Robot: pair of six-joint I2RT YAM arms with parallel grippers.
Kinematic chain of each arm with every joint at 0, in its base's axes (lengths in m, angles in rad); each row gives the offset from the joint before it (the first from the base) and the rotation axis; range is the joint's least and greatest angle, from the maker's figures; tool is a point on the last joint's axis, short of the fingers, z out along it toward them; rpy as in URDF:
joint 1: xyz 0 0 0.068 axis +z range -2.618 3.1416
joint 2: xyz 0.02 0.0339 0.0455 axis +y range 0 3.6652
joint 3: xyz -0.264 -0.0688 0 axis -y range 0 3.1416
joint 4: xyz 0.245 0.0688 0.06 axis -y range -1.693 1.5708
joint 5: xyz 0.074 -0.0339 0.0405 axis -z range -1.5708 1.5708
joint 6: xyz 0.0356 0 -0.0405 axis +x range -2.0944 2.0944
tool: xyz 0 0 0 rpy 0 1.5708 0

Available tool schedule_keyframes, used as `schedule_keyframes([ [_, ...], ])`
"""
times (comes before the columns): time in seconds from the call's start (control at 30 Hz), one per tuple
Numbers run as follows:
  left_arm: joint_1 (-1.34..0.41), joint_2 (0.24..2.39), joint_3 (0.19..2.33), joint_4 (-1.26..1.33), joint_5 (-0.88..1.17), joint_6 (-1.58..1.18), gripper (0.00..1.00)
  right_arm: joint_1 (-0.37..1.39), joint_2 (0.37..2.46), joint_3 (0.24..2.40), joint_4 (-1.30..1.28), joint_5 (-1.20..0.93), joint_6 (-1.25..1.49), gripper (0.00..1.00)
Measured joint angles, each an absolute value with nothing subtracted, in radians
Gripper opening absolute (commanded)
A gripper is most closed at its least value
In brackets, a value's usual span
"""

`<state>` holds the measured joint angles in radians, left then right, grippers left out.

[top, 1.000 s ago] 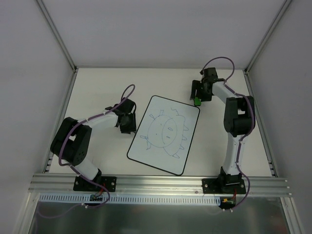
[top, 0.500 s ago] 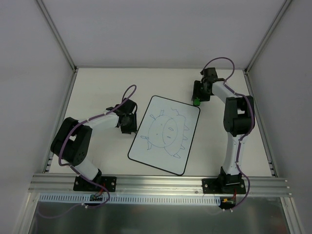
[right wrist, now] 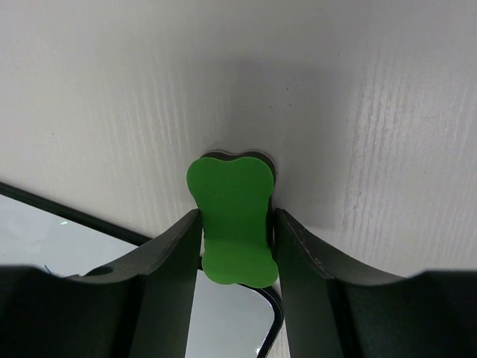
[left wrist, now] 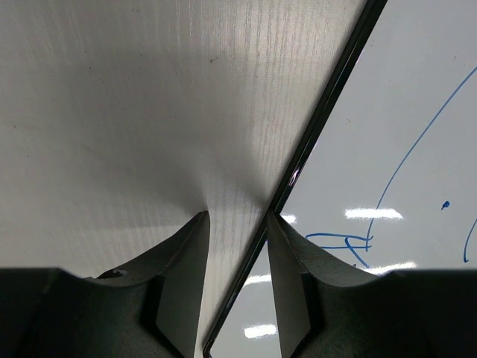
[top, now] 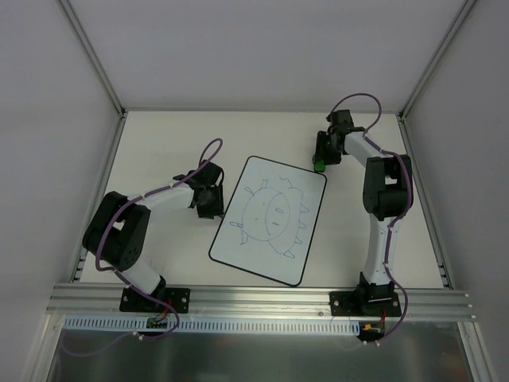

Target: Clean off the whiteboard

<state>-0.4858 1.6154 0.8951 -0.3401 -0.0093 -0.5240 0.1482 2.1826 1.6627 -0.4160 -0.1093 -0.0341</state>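
Observation:
The whiteboard (top: 270, 219) lies flat in the middle of the table, tilted, with a blue line doodle on it. My left gripper (top: 210, 200) is at its left edge. In the left wrist view the gripper (left wrist: 235, 216) is slightly open and straddles the board's black edge, with one finger over the table and one over the whiteboard (left wrist: 387, 112). My right gripper (top: 321, 157) is just beyond the board's far right corner, shut on the small green eraser (top: 319, 165). In the right wrist view the gripper (right wrist: 236, 212) pinches the eraser (right wrist: 232, 220) on both sides, above the whiteboard's corner (right wrist: 223, 321).
White walls with metal corner posts (top: 91, 56) enclose the table on the left, back and right. An aluminium rail (top: 254, 298) runs along the near edge, where the arm bases are bolted. Purple cables loop over both arms.
The right gripper's jaws have closed round the green eraser and it has shifted slightly. The left gripper has stayed still at the board's edge.

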Motion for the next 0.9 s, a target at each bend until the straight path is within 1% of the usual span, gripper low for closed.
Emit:
schedule_keyframes([
  [0.13,-0.486,1.615,0.895,-0.341,-0.009,-0.524,0.38,0.152,2.184,1.666,-0.417,-0.104,-0.034,0.47],
  [0.17,-0.486,1.615,0.895,-0.341,-0.009,-0.524,0.38,0.152,2.184,1.666,-0.417,-0.101,-0.034,0.45],
  [0.23,-0.486,1.615,0.895,-0.341,-0.009,-0.524,0.38,0.155,2.184,1.666,-0.417,-0.093,-0.036,0.39],
  [0.33,-0.486,1.615,0.895,-0.341,-0.009,-0.524,0.38,0.156,2.184,1.666,-0.416,-0.089,-0.038,0.26],
  [0.37,-0.486,1.615,0.895,-0.341,-0.009,-0.525,0.38,0.157,2.184,1.666,-0.416,-0.087,-0.038,0.19],
  [0.4,-0.488,1.615,0.895,-0.341,-0.009,-0.525,0.38,0.159,2.184,1.666,-0.416,-0.084,-0.038,0.16],
  [0.43,-0.491,1.615,0.895,-0.341,-0.010,-0.525,0.38,0.161,2.183,1.666,-0.416,-0.079,-0.041,0.10],
  [0.47,-0.493,1.615,0.895,-0.341,-0.009,-0.526,0.38,0.164,2.183,1.666,-0.416,-0.074,-0.045,0.09],
  [0.5,-0.496,1.615,0.895,-0.342,-0.009,-0.529,0.40,0.170,2.178,1.662,-0.413,-0.067,-0.049,0.07],
  [0.57,-0.498,1.613,0.895,-0.344,-0.009,-0.531,0.43,0.185,2.152,1.634,-0.402,-0.040,-0.065,0.05],
  [0.7,-0.504,1.610,0.895,-0.345,-0.009,-0.540,0.45,0.237,2.037,1.534,-0.387,-0.012,-0.084,0.00],
  [0.9,-0.508,1.608,0.895,-0.349,-0.009,-0.547,0.46,0.361,1.855,1.399,-0.390,-0.021,-0.081,0.00],
])
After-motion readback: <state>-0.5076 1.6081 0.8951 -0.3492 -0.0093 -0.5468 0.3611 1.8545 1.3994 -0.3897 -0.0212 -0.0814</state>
